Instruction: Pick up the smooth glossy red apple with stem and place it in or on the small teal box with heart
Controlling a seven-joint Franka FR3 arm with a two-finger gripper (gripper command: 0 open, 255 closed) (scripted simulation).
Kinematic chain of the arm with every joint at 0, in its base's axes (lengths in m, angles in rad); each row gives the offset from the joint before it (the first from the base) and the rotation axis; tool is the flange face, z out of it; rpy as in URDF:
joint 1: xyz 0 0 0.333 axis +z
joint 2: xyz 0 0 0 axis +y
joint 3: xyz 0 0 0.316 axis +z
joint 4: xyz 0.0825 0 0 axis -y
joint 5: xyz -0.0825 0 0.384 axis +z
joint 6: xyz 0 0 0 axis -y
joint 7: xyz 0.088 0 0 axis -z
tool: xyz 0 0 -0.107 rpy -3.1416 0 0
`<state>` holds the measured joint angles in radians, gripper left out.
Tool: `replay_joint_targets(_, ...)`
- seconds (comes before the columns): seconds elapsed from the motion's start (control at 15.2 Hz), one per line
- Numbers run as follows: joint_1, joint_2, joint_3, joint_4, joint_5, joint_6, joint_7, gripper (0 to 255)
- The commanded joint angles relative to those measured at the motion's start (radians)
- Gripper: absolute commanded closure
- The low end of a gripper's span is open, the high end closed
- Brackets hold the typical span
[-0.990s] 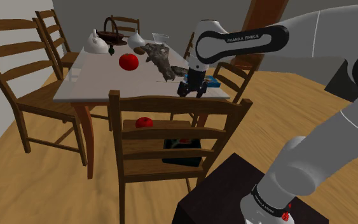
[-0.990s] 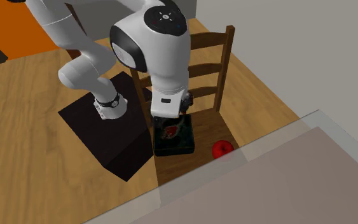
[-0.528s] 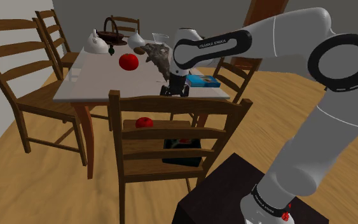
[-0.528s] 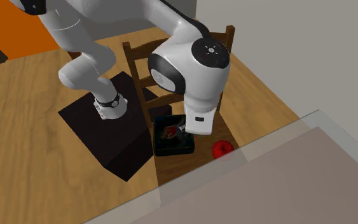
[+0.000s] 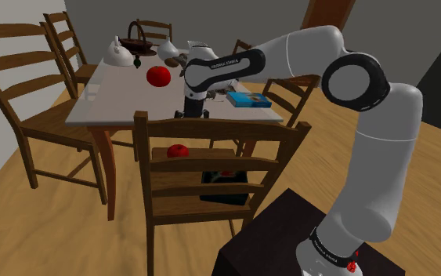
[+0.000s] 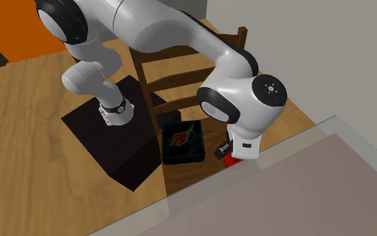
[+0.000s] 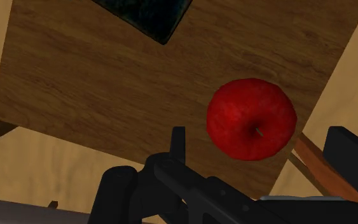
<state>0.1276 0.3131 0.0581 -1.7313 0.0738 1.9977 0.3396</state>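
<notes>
A glossy red apple [image 7: 252, 118] with a short stem lies on the wooden chair seat [image 7: 107, 95]; it is also in the shoulder view [image 5: 178, 150]. Beside it on the same seat sits a dark box [image 6: 182, 141] with a red heart on its lid, seen too in the shoulder view [image 5: 225, 185]. My gripper [image 7: 263, 149] hangs above the apple with its fingers apart and touching nothing. Seen from the second exterior view, the gripper [image 6: 225, 153] covers most of the apple [image 6: 234, 161]. Over the chair, the gripper [image 5: 189, 114] points down in front of the table edge.
The chair's backrest [image 5: 211, 133] rises between the stand [image 5: 273, 243] and the seat. Just beyond the chair is a table [image 5: 124, 106] with a second red apple [image 5: 158, 75], a white teapot [image 5: 117, 53], a basket and a blue book [image 5: 249, 99]. More chairs surround it.
The arm has swung from above the box to above the apple, toward the shoulder view's left. Apple and box have not moved.
</notes>
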Motion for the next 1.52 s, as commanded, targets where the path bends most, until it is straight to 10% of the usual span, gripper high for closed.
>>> replay_joint_targets(0.0,0.007,0.085,0.004,0.093,0.002,-0.012,0.009,0)
replay_joint_targets(1.19,0.019,0.216,0.013,0.155,0.002,0.054,0.021,0)
replay_joint_targets(1.25,0.023,0.209,0.014,0.143,0.002,0.059,0.026,255)
replay_joint_targets(1.45,0.025,0.214,0.015,0.142,0.002,0.065,0.027,255)
